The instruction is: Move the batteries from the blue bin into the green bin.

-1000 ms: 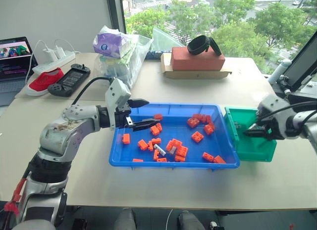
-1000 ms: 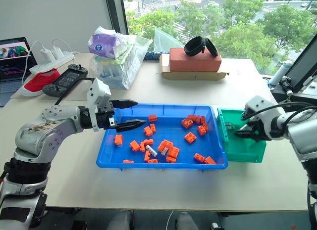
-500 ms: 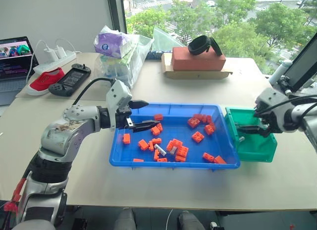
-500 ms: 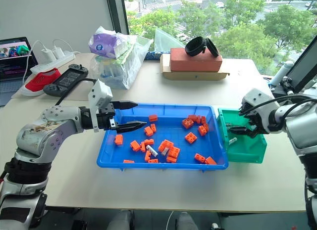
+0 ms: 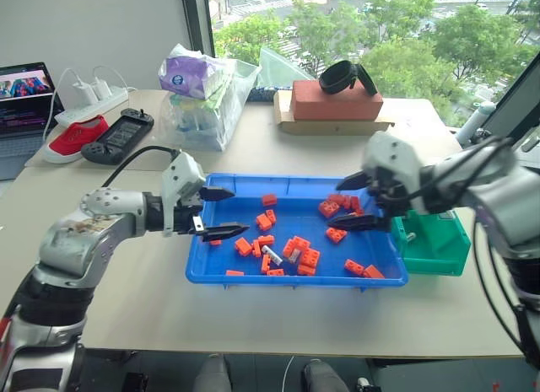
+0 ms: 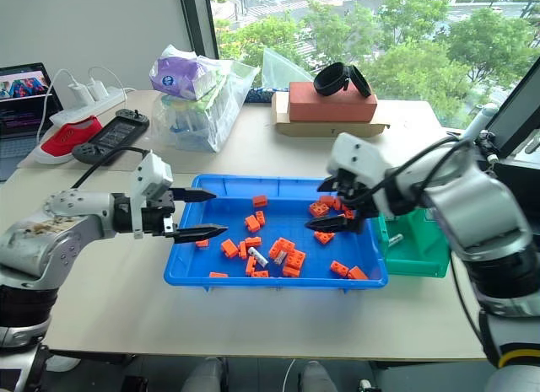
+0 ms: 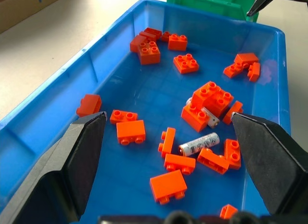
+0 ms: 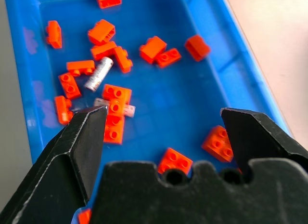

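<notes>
The right gripper (image 6: 340, 208) is seen above the right part of the blue bin (image 6: 278, 282), its two black fingers wide apart and nothing between them. It is pointed down and toward the left, into the bin. From it, the batteries (image 8: 98, 73) lie to the left and a little nearer, about in the middle of the bin, among the orange bricks (image 6: 323, 235). One battery (image 6: 259, 258) is seen free on the blue floor; its long axis is set diagonally to the bin walls. A second one (image 7: 210, 117) is partly covered by bricks just beside it.

The left gripper (image 6: 197, 213) is held over the left end of the bin, its fingers also spread and empty. It is about as near to the free battery as the right one, from the other side.

The green bin (image 6: 419, 243) stands touching the right end of the blue bin, with a small pale piece inside, probably a battery. Since the green bin is on the right side, the right arm is judged the better one for the next pick.
</notes>
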Controlling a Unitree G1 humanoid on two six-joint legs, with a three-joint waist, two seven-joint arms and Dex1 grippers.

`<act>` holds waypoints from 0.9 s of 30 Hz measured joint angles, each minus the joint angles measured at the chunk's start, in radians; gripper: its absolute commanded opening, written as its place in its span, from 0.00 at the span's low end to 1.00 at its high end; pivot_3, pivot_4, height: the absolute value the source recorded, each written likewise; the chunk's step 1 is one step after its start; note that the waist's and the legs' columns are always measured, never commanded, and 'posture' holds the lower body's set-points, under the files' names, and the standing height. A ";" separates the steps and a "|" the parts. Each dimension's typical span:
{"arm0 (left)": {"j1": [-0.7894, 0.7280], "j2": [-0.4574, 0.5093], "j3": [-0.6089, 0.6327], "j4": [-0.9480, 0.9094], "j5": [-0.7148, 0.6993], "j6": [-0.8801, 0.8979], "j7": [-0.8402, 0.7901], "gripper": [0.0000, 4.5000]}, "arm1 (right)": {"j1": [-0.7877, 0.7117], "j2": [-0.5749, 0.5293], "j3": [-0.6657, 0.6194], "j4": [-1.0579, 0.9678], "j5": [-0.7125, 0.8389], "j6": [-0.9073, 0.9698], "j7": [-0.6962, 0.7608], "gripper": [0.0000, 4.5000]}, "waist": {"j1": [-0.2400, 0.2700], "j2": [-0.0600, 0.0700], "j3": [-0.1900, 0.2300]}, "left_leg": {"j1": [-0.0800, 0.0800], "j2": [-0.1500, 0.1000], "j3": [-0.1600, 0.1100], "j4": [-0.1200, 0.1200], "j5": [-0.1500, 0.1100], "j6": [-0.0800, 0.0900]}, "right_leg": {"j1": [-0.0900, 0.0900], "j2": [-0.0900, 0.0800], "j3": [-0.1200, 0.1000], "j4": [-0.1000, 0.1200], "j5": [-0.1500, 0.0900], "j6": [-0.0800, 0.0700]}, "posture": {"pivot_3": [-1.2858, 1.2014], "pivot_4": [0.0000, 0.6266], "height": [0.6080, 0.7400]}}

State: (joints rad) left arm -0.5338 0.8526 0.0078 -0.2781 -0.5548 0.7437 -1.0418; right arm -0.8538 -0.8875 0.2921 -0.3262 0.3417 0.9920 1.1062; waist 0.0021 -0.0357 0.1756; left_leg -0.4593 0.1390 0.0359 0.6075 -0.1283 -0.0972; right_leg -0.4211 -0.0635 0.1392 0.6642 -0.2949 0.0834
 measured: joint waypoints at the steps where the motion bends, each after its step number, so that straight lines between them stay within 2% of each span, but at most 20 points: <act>1: 0.003 0.010 0.005 -0.001 -0.001 0.000 -0.005 1.00 | 0.009 0.017 0.015 0.000 0.000 0.009 -0.007 0.98 | 0.002 0.000 0.000 | 0.000 0.000 0.000 0.000 0.000 0.000 | 0.000 0.000 0.000 0.000 0.000 0.000 | 0.52 0.24 0.97; 6: 0.022 0.054 0.026 -0.035 -0.027 0.002 -0.040 1.00 | 0.042 0.118 0.076 0.014 -0.009 0.019 -0.066 0.98 | 0.002 0.000 0.000 | 0.000 0.000 0.000 0.000 0.000 0.000 | 0.000 0.000 0.000 0.000 0.000 0.000 | 0.52 0.24 0.97; 14: 0.079 0.164 0.033 -0.066 -0.057 0.003 -0.150 1.00 | 0.048 0.195 0.097 0.043 -0.029 0.022 -0.147 0.98 | 0.005 0.000 0.000 | 0.000 0.000 0.000 -0.001 0.000 0.000 | -0.001 0.000 0.000 0.000 0.000 0.000 | 0.52 0.24 0.97; 17: 0.079 0.166 0.033 -0.066 -0.063 0.003 -0.155 1.00 | 0.051 0.215 0.104 0.049 -0.041 0.023 -0.166 0.82 | 0.005 0.000 0.000 | 0.000 0.000 0.000 -0.001 0.000 0.000 | -0.001 0.000 0.000 0.000 0.000 0.000 | 0.52 0.24 0.97; 24: 0.077 0.167 0.033 -0.079 -0.074 0.003 -0.158 1.00 | 0.099 0.222 0.122 0.085 -0.055 0.020 -0.195 0.28 | 0.004 0.000 0.000 | 0.000 0.000 0.000 -0.001 0.000 0.000 | -0.001 0.000 0.000 0.000 0.000 0.000 | 0.52 0.24 0.97; 26: 0.076 0.167 0.033 -0.079 -0.074 0.003 -0.158 1.00 | 0.099 0.222 0.122 0.085 -0.057 0.019 -0.197 0.14 | 0.003 0.000 0.000 | 0.000 0.000 0.000 -0.001 0.000 0.000 | -0.001 0.000 0.000 0.000 0.000 0.000 | 0.52 0.24 0.97; 27: 0.075 0.167 0.032 -0.079 -0.074 0.003 -0.158 1.00 | 0.099 0.222 0.122 0.085 -0.059 0.017 -0.197 0.10 | 0.004 0.000 0.000 | 0.000 0.000 0.000 -0.001 0.000 0.000 | -0.001 0.000 0.000 0.000 0.000 -0.001 | 0.52 0.24 0.97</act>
State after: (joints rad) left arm -0.4584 1.0194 0.0397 -0.3569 -0.6292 0.7462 -1.1998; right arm -0.7549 -0.6660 0.4141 -0.2412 0.2827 1.0095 0.9094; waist 0.0059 -0.0360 0.1754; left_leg -0.4594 0.1392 0.0358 0.6069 -0.1284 -0.0970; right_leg -0.4219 -0.0633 0.1388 0.6646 -0.2951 0.0829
